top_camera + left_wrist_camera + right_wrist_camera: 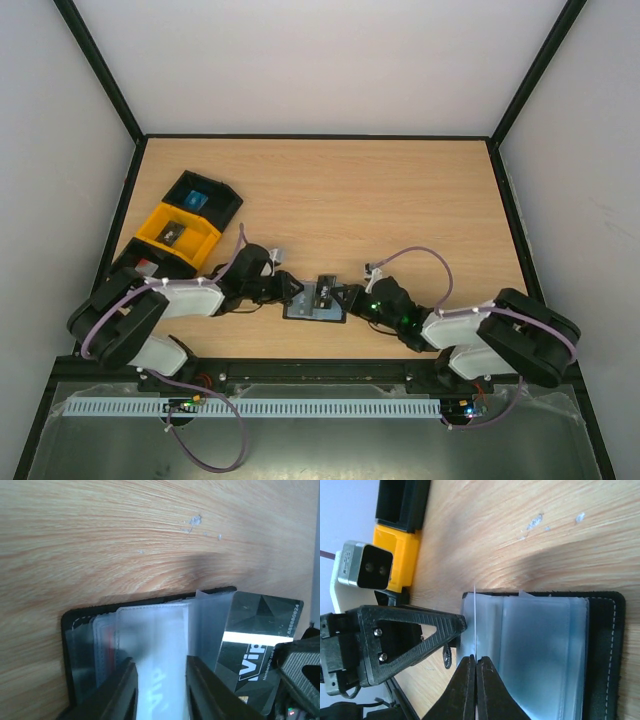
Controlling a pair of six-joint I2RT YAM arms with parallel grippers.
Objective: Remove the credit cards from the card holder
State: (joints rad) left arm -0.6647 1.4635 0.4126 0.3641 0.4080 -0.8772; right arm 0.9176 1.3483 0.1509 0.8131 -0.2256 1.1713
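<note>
currently the right gripper [476, 660] has its fingers pressed together on the thin edge of the dark grey card [260, 625], which sticks partway out of the clear sleeves [150, 630]. the left gripper [161, 664] holds its fingers a little spread over those sleeves, clamping nothing. the card holder [315, 300] lies open and flat on the wooden table [400, 200], between the two grippers, near the front edge. a yellow tray [150, 235] and two black trays [230, 202] sit side by side, far left.

One card holder [312, 308], three trays [226, 203] [203, 243], at least four credit cards [255, 630] [195, 200] [172, 234] in view
</note>
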